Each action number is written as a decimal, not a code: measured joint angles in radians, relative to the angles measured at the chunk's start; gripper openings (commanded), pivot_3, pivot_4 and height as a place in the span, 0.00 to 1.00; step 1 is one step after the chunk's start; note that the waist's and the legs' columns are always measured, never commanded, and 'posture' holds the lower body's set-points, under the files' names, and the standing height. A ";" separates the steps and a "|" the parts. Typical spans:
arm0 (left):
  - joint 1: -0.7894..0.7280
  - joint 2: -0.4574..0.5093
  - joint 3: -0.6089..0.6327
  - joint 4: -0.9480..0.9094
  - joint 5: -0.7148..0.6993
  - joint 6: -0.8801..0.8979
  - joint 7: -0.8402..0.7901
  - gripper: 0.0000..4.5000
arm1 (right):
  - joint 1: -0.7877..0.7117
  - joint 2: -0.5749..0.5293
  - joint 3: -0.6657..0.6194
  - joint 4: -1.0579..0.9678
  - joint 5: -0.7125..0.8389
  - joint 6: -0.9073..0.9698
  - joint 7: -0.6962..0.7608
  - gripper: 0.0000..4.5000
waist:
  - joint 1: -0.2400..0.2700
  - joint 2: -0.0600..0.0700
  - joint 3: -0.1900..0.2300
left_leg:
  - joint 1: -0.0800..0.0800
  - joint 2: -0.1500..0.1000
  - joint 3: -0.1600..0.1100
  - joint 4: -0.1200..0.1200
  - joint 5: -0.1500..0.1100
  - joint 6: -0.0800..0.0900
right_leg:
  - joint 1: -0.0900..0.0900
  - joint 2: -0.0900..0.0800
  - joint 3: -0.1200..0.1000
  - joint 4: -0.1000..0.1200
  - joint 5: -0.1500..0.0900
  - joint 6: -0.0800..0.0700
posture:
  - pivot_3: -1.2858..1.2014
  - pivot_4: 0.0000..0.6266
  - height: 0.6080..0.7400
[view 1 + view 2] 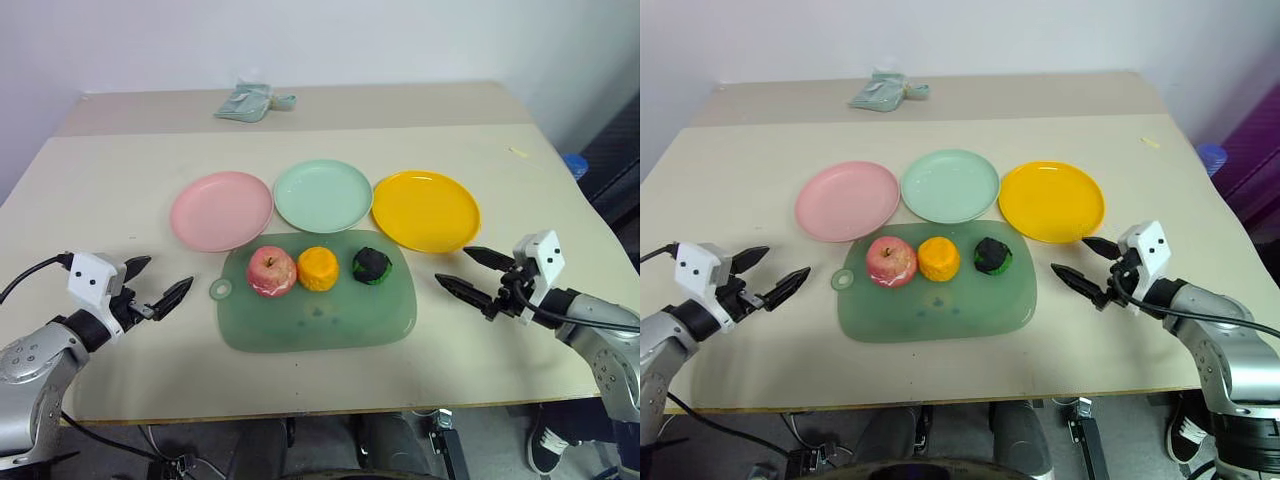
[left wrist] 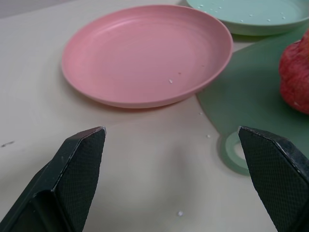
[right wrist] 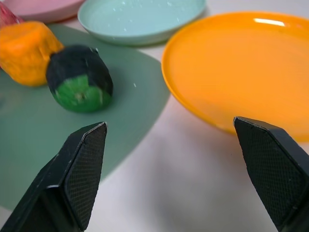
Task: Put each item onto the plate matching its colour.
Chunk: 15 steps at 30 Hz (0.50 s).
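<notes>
Three plates sit in a row across the pale table: the pink plate on my left, the mint green plate in the middle, the yellow-orange plate on my right. Just in front of them lies a translucent green board with a hole at its left edge, and on it, side by side, rest the pink-red apple, the orange fruit piece and the dark green-black lump — none of them on a plate.

I can read no writing or label on anything. At the far edge a small pale teal cloth bundle is too crumpled to make out further. In my left wrist view the apple is cut off at the frame edge.

My left gripper hangs over bare table left of the board, fingers spread wide and holding nothing. My right gripper hangs to the board's right, near the yellow-orange plate — its fingers also apart and empty.
</notes>
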 measured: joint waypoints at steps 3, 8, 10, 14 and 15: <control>-0.002 0.000 -0.006 0.003 0.000 -0.002 0.000 1.00 | 0.004 0.000 -0.002 0.023 -0.003 -0.028 0.012 0.95 | -0.001 0.000 0.000 | 0.000 0.000 0.000 0.000 0.000 0.000 | 0.000 0.000 0.000 0.000 0.000 0.000 | 0.52 0.24 1.00; -0.017 -0.021 -0.009 0.008 0.003 -0.012 0.009 1.00 | 0.004 -0.001 -0.003 0.040 -0.010 -0.055 0.025 0.95 | 0.001 0.000 0.000 | 0.000 0.000 0.000 0.000 0.000 0.000 | 0.000 0.000 0.000 0.000 0.000 0.000 | 0.52 0.24 1.00; -0.035 -0.037 -0.010 0.005 -0.009 -0.003 0.019 1.00 | 0.001 -0.001 -0.003 0.040 -0.010 -0.055 0.025 0.95 | 0.003 0.000 0.000 | 0.000 0.000 0.000 0.001 0.000 0.000 | 0.000 0.000 0.000 0.000 0.000 0.000 | 0.52 0.24 1.00; -0.110 -0.054 -0.009 -0.018 -0.099 0.052 0.029 1.00 | -0.001 -0.002 -0.002 0.039 -0.010 -0.055 0.024 0.95 | 0.003 0.000 0.000 | 0.000 0.000 0.000 0.001 0.000 0.000 | 0.000 -0.001 0.000 0.001 0.000 0.000 | 0.52 0.24 1.00; -0.133 -0.054 -0.009 -0.025 -0.123 0.067 0.031 1.00 | 0.001 -0.002 -0.003 0.037 -0.010 -0.055 0.024 0.95 | 0.002 0.000 0.000 | 0.000 0.000 -0.001 0.001 0.000 0.000 | 0.000 0.000 0.000 0.001 0.000 0.000 | 0.52 0.24 1.00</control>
